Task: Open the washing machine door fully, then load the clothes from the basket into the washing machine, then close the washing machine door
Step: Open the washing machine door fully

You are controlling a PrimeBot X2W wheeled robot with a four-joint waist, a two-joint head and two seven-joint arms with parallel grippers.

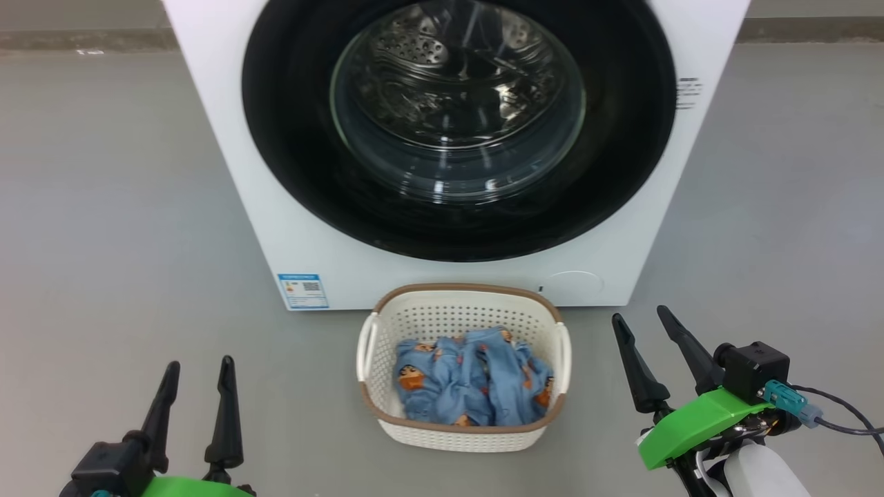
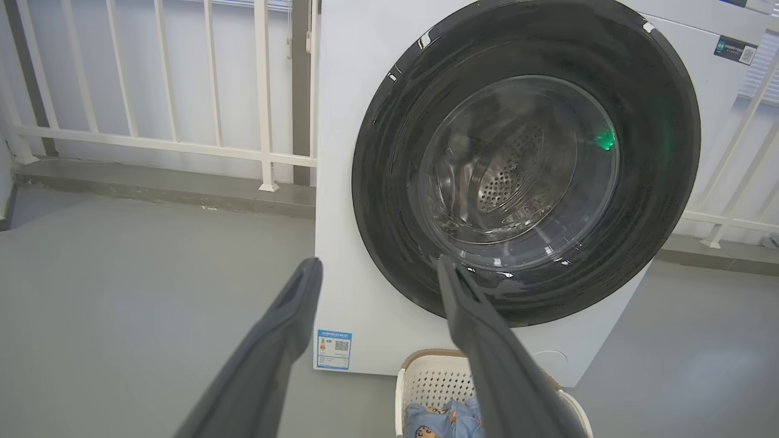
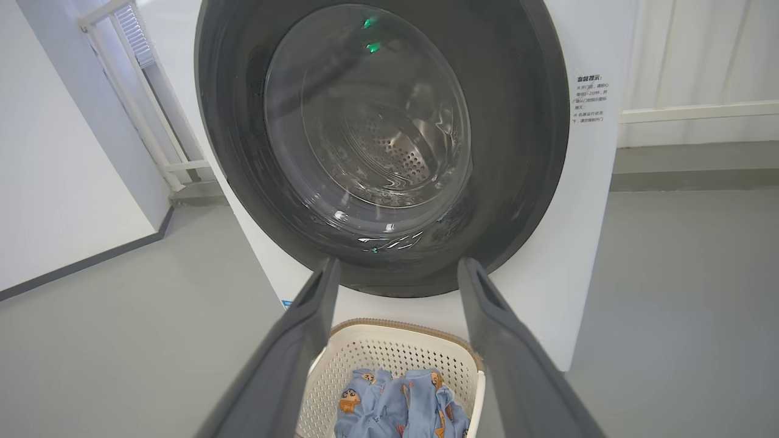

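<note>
Both my pincers stand spread and empty: the left pincer [image 1: 199, 364] hangs left of the basket [image 1: 463, 290], the right pincer [image 1: 640, 314] right of it, neither touching it. Clothes [image 1: 469, 383] lie bunched inside the basket. Just behind the basket stands the washer [image 1: 221, 138], its door [image 1: 290, 138] shut, the steel drum [image 1: 414, 48] showing through it.
</note>
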